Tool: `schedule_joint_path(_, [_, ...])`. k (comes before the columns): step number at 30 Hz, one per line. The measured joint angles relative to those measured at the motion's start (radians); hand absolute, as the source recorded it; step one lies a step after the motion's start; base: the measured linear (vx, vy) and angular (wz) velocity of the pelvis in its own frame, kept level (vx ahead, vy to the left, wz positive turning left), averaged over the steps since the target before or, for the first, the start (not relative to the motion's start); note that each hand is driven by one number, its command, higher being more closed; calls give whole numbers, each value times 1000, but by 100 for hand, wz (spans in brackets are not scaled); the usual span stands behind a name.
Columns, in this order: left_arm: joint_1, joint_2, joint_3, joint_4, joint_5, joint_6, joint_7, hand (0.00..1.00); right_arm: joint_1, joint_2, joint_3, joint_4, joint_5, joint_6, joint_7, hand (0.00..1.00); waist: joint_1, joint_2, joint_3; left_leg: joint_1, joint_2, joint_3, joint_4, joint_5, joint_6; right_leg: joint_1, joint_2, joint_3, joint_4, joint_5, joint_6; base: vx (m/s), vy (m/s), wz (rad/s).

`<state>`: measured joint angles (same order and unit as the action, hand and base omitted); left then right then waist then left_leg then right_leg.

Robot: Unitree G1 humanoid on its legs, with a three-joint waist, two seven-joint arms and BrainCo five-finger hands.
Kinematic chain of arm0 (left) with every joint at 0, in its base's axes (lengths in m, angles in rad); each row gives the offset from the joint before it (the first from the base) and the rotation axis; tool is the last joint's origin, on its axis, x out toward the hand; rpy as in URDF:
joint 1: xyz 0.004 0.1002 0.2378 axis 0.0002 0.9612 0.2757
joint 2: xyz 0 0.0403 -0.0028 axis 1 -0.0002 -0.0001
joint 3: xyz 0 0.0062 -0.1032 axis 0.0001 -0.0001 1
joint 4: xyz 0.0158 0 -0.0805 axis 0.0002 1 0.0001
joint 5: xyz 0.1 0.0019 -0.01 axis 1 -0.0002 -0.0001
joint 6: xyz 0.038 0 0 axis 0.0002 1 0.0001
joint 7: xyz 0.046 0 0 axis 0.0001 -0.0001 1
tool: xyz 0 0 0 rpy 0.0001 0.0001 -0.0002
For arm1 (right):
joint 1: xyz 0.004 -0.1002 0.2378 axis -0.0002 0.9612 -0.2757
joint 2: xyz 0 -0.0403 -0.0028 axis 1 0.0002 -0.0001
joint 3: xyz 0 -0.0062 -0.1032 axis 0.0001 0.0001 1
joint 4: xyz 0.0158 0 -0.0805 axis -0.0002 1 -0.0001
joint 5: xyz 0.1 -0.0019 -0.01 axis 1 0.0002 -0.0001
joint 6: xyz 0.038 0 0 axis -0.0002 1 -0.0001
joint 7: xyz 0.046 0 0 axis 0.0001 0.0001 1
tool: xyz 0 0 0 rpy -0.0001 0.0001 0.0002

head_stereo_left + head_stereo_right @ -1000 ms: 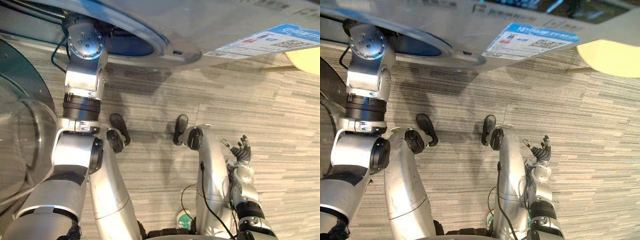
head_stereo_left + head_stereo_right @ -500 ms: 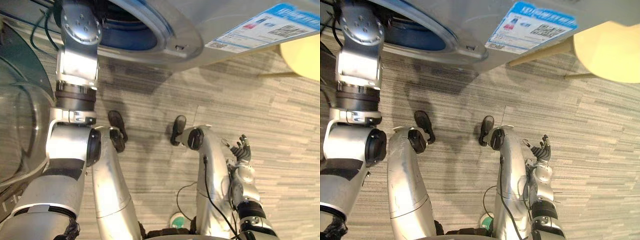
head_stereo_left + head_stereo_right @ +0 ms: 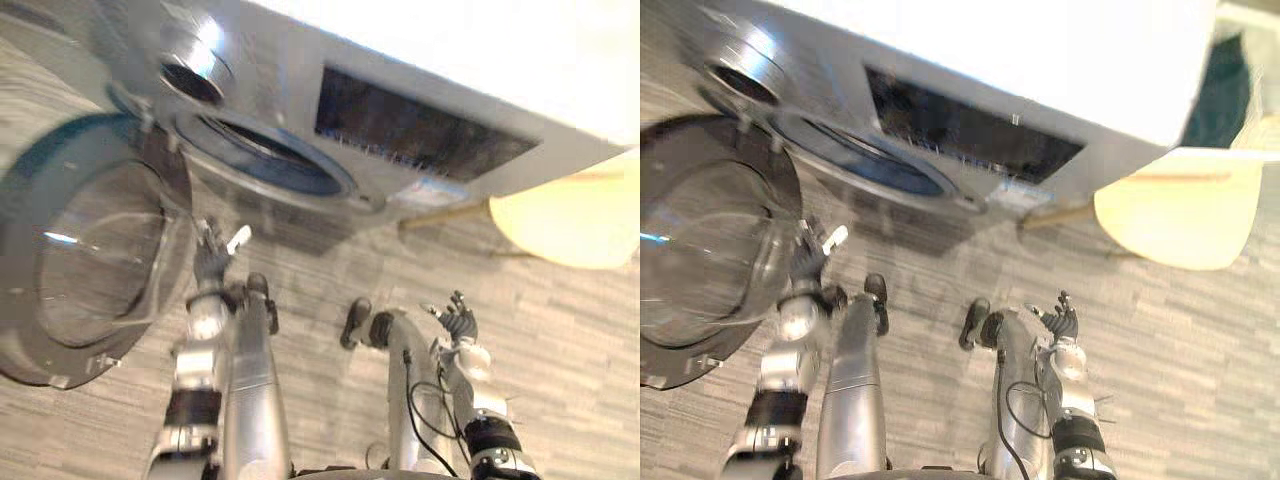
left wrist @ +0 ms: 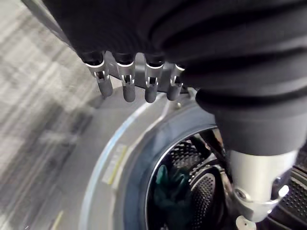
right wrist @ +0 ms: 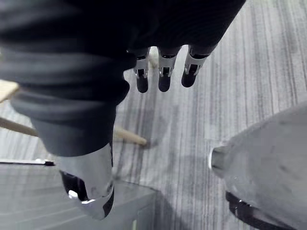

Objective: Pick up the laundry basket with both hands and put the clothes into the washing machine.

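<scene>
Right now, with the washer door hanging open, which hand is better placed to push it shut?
Left, probably. The left hand is raised and open, right beside the edge of the door. The right hand hangs open on the far side, over floor.

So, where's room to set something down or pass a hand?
Bare grey striped floor lies between the right hand and the pale yellow chair. The silver washing machine's round opening is unblocked. Crowded: the left hand beside the round glass door.
</scene>
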<state>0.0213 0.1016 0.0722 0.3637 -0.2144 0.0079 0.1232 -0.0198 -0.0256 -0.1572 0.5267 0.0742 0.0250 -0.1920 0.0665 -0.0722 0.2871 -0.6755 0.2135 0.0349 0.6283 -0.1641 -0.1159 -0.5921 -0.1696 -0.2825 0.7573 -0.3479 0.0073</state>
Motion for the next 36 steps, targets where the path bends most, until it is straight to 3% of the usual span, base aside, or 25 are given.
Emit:
schedule_joint_path(4, [42, -40, 13, 110, 56, 7, -15, 0, 42, 1, 1, 11, -8, 1, 0, 0, 1, 23, -70, 169, -4, 45, -138, 34, 3, 156, 15, -1, -161, 52, 23, 149, 34, -10])
schedule_joint_path(10, [46, -50, 53, 385, 182, 11, -10, 0, 49, -1, -40, 168, -25, -3, 0, 0, -4, 42, -190, 448, -23, 138, -433, 110, 6, 398, 60, 45, -513, 193, 59, 162, 67, -30])
schedule_joint_path(14, [43, -25, 53, 468, 248, 12, -10, 0, 25, -19, -81, 288, -28, -6, 1, 0, -30, 53, -201, 560, -48, 191, -534, 136, 9, 509, 73, 83, -661, 266, 74, 130, 67, -32])
schedule_joint_path(18, [44, -1, 53, 516, 291, 16, -11, 0, 26, -23, -101, 332, -28, -5, 2, 0, -45, 55, -202, 637, -53, 265, -564, 136, 9, 536, 80, 163, -704, 301, 80, 32, 35, -54])
schedule_joint_path(22, [46, 9, 67, 558, 306, 17, -9, 0, -9, -25, -98, 350, -28, -6, 3, 0, -49, 57, -201, 660, -32, 406, -546, 125, 10, 479, 110, 296, -744, 396, 76, -66, 15, -140])
schedule_joint_path(23, [45, 8, 83, 567, 307, 17, -8, 0, -29, -26, -94, 361, -28, -5, 2, 0, -46, 65, -196, 665, -3, 471, -530, 101, 10, 453, 143, 269, -775, 473, 64, -99, -79, -204])
schedule_joint_path(24, [47, 6, 97, 575, 310, 17, -9, 0, -45, -22, -81, 360, -27, -5, 0, 0, -47, 72, -191, 678, 38, 568, -517, 74, 13, 449, 164, 136, -838, 529, 3, -104, -112, -212])
schedule_joint_path(25, [47, 12, 97, 581, 318, 18, -9, 0, -55, -17, -78, 361, -27, -4, 0, 0, -48, 66, -183, 693, 38, 617, -515, 66, 9, 442, 147, -3, -802, 440, -70, -121, -146, -216])
schedule_joint_path(26, [43, 7, 95, 600, 332, 26, -9, 0, -59, -31, -78, 363, -26, -3, 0, 0, -47, 80, -177, 727, 67, 704, -498, 49, 6, 435, 101, -219, -729, 356, -109, -89, -117, -228])
schedule_joint_path(27, [56, 0, 94, 601, 344, 28, -10, 0, -61, -44, -77, 365, -25, -4, -3, 0, -47, 93, -170, 772, 89, 795, -469, 20, -19, 429, 54, -413, -631, 296, -124, -58, -113, -236])
schedule_joint_path(28, [62, 0, 93, 602, 346, 28, -10, 0, -61, -48, -77, 367, -24, -4, -4, 0, -47, 93, -170, 788, 103, 834, -442, 0, -32, 429, 33, -459, -592, 288, -113, -11, -171, -241])
schedule_joint_path(29, [68, 1, 82, 609, 346, 28, -11, 0, -61, -60, -70, 370, -24, -5, -5, 0, -46, 98, -172, 804, 137, 888, -373, -58, -67, 416, 34, -463, -541, 274, -89, 13, -245, -243])
schedule_joint_path(30, [76, -3, 68, 614, 347, 28, -13, 0, -58, -74, -57, 376, -24, -3, -5, 0, -42, 134, -175, 825, 177, 929, -323, -99, -95, 389, 72, -408, -506, 258, -94, 37, -255, -233])
schedule_joint_path(31, [82, -11, 64, 618, 348, 28, -14, 0, -57, -84, -47, 378, -24, 0, -6, 0, -42, 148, -179, 836, 208, 950, -278, -111, -105, 367, 70, -384, -426, 230, -117, 150, -184, -192])
schedule_joint_path(32, [82, -8, 65, 615, 355, 27, -15, 0, -37, -103, -33, 386, -24, 0, -9, 0, -49, 150, -175, 843, 278, 945, -88, -142, -35, 364, 80, -307, -338, 138, -70, 229, -182, -157])
schedule_joint_path(33, [75, -15, 65, 612, 356, 25, -17, 0, -44, -114, -32, 418, -25, 9, -11, 0, -24, 170, -161, 794, 359, 846, 102, -118, 150, 372, 136, -240, -342, 125, -84, 212, -207, -183])
schedule_joint_path(34, [77, -27, 66, 610, 355, 25, -17, 0, -47, -110, -26, 430, -25, 17, -13, 0, -10, 177, -153, 710, 377, 683, 252, -54, 217, 392, 174, -185, -382, 142, -95, 182, -241, -189])
schedule_joint_path(35, [81, -42, 66, 607, 355, 25, -17, 0, -55, -114, -18, 431, -25, 21, -23, 0, -2, 173, -138, 608, 313, 499, 344, -83, 143, 408, 193, -136, -415, 156, -98, 206, -176, -189])
schedule_joint_path(36, [80, -43, 66, 591, 349, 23, -13, 0, -62, -113, -16, 435, -24, 23, -25, 0, 5, 187, -126, 518, 206, 338, 385, -124, 74, 449, 206, -88, -465, 179, -82, 327, -127, -154])
